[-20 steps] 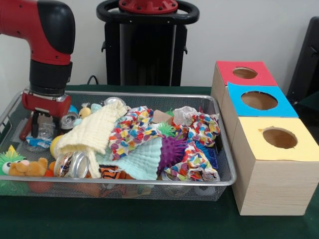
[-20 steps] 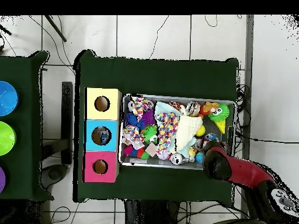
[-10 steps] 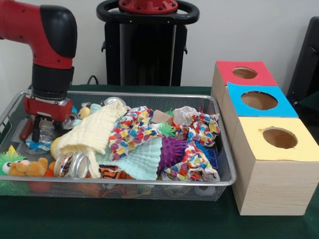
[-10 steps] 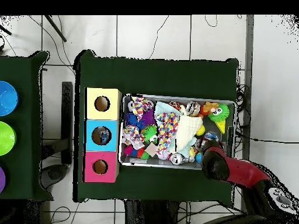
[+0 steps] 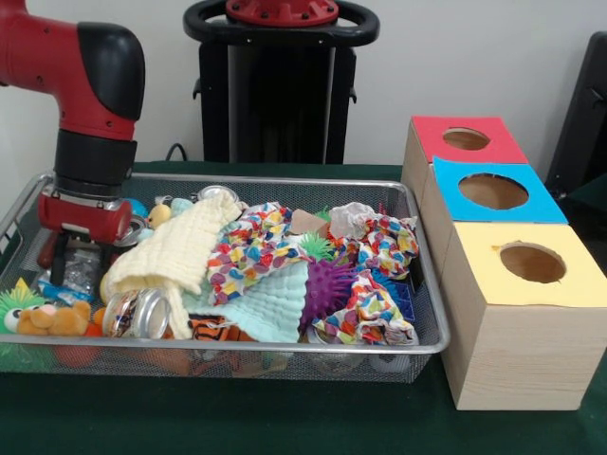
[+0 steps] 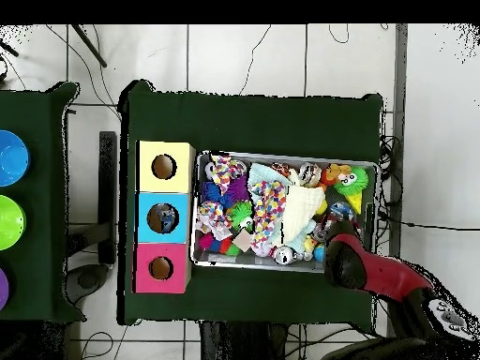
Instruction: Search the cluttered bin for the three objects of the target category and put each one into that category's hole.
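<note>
The gripper sits low at the bin's left end, fingers closed around a crushed clear plastic bottle. I judge it light, thin-walled, slippery and springy — best held across its crumpled middle. Its long axis looks roughly upright, though I cannot tell which end points up.

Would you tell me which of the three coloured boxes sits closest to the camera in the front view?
The yellow-topped box; the blue-topped box sits behind it and the red-topped box farthest back.

Red arm points its hand down at a tilt.
</note>
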